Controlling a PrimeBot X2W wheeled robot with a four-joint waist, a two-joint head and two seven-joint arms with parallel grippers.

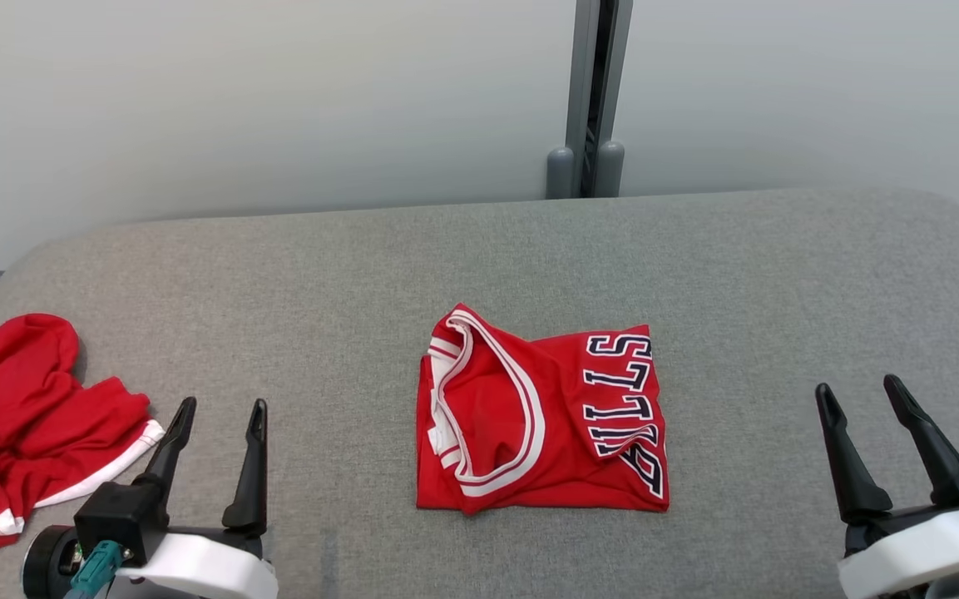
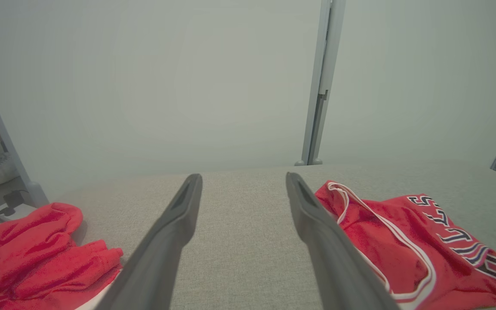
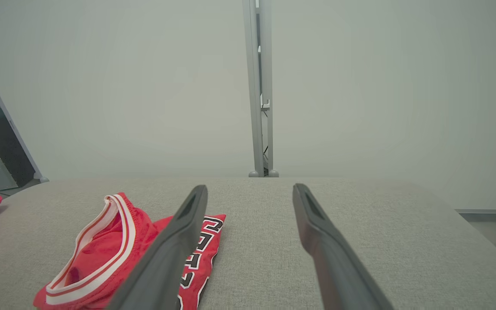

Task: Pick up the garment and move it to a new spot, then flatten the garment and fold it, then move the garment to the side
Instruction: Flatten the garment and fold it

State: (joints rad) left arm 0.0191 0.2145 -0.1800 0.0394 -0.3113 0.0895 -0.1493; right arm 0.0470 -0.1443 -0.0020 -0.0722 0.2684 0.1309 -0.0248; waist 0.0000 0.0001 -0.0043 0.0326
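Red mesh jersey with white trim (image 1: 541, 416) sits folded mid grey fabric worktop (image 1: 737, 274), looks light, floppy and kinda slick, so pinching the layered edges at both sides seems safest, with left end effector (image 1: 221, 408) and right end effector (image 1: 857, 387) gaping empty alongside.

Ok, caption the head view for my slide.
Folded red jersey centred on the grey surface, open jaws on either side, another red garment at far left.
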